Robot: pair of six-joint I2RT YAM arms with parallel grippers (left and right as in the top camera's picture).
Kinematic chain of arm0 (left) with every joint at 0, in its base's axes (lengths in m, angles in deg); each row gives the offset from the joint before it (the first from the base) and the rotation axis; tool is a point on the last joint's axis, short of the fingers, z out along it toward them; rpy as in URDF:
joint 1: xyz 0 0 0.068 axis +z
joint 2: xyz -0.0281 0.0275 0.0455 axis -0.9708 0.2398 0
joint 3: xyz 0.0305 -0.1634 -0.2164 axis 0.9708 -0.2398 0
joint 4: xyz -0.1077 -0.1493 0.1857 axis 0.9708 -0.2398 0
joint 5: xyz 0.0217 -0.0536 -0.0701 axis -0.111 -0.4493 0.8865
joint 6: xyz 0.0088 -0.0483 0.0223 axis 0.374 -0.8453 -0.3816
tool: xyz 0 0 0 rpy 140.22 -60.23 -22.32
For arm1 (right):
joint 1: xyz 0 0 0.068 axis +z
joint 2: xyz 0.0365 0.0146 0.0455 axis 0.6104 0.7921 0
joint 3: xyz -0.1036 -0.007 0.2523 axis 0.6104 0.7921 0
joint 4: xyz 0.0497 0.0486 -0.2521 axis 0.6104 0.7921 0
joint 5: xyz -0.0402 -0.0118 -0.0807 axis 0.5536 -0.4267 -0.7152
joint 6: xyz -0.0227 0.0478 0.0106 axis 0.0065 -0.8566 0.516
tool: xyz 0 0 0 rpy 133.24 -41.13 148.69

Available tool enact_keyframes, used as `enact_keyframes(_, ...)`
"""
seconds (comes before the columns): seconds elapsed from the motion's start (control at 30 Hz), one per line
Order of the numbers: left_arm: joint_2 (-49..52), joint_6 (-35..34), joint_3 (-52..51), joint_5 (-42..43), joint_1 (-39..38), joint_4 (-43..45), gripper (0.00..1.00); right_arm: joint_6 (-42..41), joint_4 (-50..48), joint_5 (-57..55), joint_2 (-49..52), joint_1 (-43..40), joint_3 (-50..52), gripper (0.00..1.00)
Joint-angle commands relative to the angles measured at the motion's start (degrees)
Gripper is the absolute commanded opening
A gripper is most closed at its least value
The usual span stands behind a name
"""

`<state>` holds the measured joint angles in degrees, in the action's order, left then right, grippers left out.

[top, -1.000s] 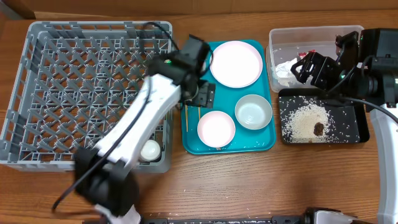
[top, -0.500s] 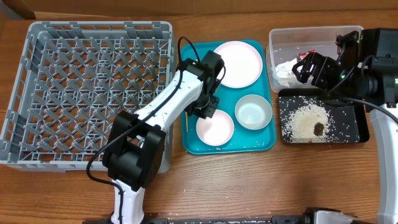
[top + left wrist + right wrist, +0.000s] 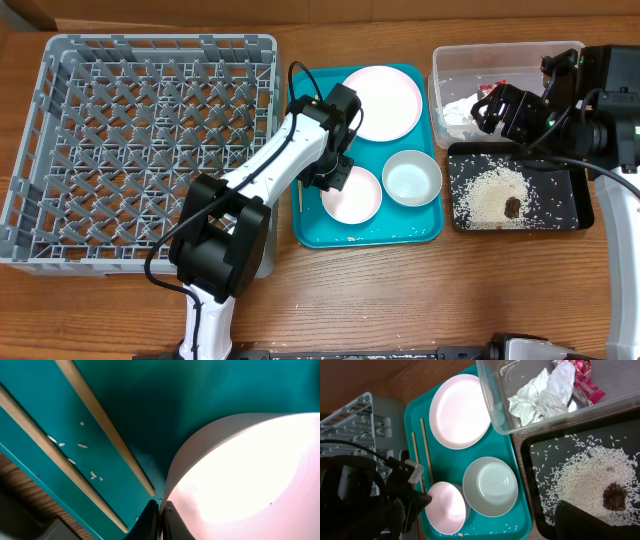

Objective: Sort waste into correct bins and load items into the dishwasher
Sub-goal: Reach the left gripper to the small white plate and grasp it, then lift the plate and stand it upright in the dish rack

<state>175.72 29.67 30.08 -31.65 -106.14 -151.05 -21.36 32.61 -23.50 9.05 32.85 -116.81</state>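
My left gripper (image 3: 335, 180) is shut on the left rim of a pinkish-white bowl (image 3: 355, 196). In the left wrist view its fingertips (image 3: 152, 519) pinch the bowl's thin edge (image 3: 200, 445), one finger inside and one outside. The bowl sits tilted on the teal serving tray (image 3: 400, 228), beside two wooden chopsticks (image 3: 102, 422). A second white bowl (image 3: 411, 178) and the round plate (image 3: 380, 102) are on the same tray. My right gripper (image 3: 488, 110) hangs open over the near edge of the clear tub (image 3: 505, 58), with nothing in it.
The grey dish-rack crate (image 3: 60, 150) fills the left of the table. The tub holds crumpled white paper (image 3: 537, 395) and a red-and-white wrapper (image 3: 585, 382). The black tray (image 3: 572, 208) holds rice (image 3: 488, 195) and a brown lump (image 3: 513, 207). Loose grains lie on the teal tray.
My left arm moved a little toward the near side over the teal tray, and its gripper closed on the bowl's rim. The bowl shifted slightly right and tipped. The right arm stayed put.
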Motion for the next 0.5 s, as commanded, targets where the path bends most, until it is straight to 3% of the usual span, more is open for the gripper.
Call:
enact_keyframes(0.0,0.9,-0.4,-0.1,0.4,-0.5,0.2,0.05,0.4,-0.4,-1.3,-0.3,0.2,0.0,0.97)
enact_keyframes(0.27,-0.4,-0.7,1.3,-3.6,0.9,-3.9,0.04,0.4,-0.4,-1.3,-0.3,0.2,0.0,1.0)
enact_keyframes(0.47,-8.9,-2.5,10.7,-7.4,5.8,-12.3,0.04,0.4,-1.1,-1.3,-0.3,0.2,0.0,1.0)
